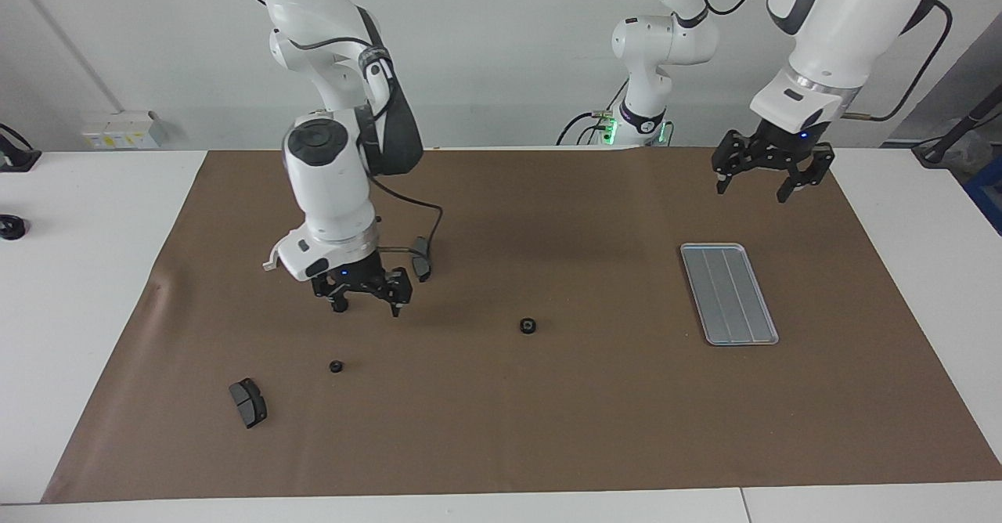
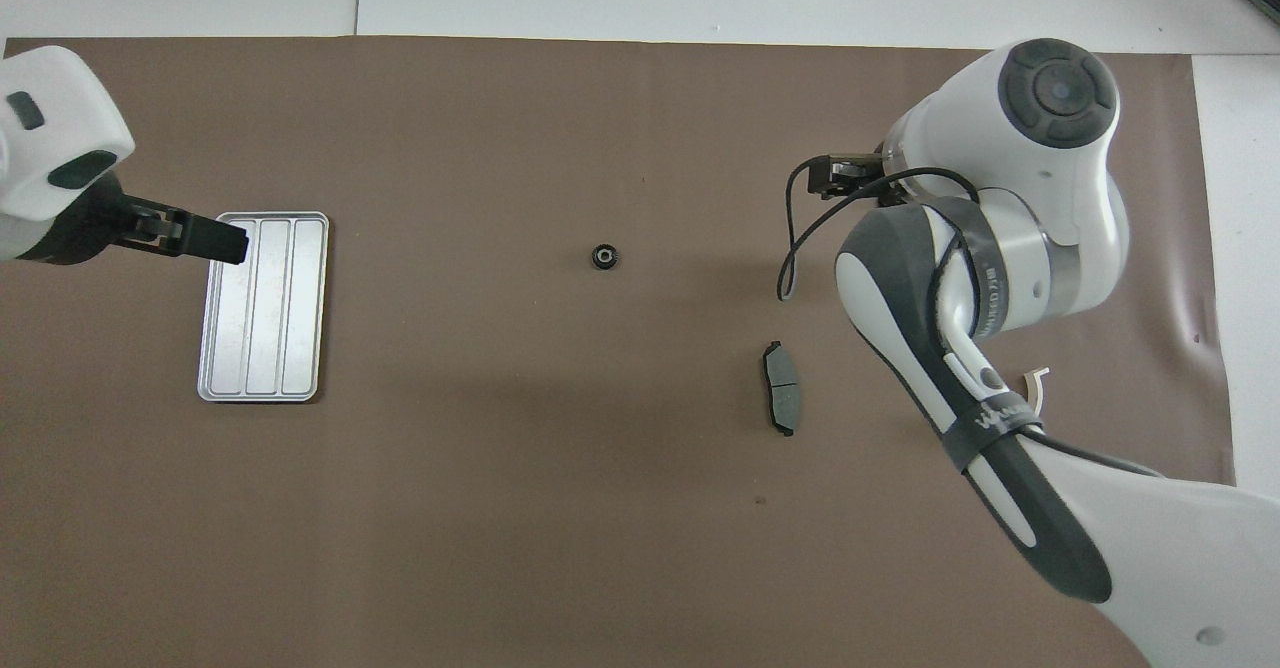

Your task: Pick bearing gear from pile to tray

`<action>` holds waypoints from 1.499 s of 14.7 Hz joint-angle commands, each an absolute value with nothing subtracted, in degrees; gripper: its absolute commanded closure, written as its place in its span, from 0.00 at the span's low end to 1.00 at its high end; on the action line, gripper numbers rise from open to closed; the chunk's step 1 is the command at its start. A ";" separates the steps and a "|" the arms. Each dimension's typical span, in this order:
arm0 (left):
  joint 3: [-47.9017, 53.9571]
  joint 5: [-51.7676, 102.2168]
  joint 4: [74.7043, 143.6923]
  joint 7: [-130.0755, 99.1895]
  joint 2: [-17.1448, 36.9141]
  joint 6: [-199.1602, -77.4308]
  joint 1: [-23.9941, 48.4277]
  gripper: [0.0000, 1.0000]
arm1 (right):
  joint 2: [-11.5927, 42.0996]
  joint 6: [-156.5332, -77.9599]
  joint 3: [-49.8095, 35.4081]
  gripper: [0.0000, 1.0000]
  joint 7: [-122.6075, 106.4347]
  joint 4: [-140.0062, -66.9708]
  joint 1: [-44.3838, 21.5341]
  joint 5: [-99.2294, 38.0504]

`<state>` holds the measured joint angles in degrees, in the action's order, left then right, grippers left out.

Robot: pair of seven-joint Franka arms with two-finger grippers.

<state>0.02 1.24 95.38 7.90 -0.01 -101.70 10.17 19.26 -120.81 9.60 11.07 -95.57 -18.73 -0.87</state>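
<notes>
Bright even light, soft shadows, sharp focus throughout

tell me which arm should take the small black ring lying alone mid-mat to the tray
Left, probably. The small black ring lies toward the silver-grey metal tray, where the open left gripper hangs; the open right gripper is over the pile's end.

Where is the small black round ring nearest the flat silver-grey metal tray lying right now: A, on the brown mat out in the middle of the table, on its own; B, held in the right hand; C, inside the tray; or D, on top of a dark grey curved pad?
A: the small black round ring lies alone on the brown mat, apart from the flat silver-grey metal tray and both hands.
</notes>
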 commanded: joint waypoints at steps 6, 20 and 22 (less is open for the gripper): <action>-0.70 -4.04 97.21 -6.05 10.00 -115.22 24.15 0.00 | 13.27 -137.96 8.61 0.00 -15.73 -119.77 -12.39 -5.36; -1.05 0.00 82.62 -23.82 35.41 -126.65 33.74 0.00 | 11.95 -144.22 8.44 0.48 -16.44 -127.18 -13.45 -5.98; -1.41 -0.61 82.09 -25.31 37.88 -126.48 35.24 0.00 | 11.95 -145.02 8.44 0.56 -16.44 -127.62 -13.45 -5.98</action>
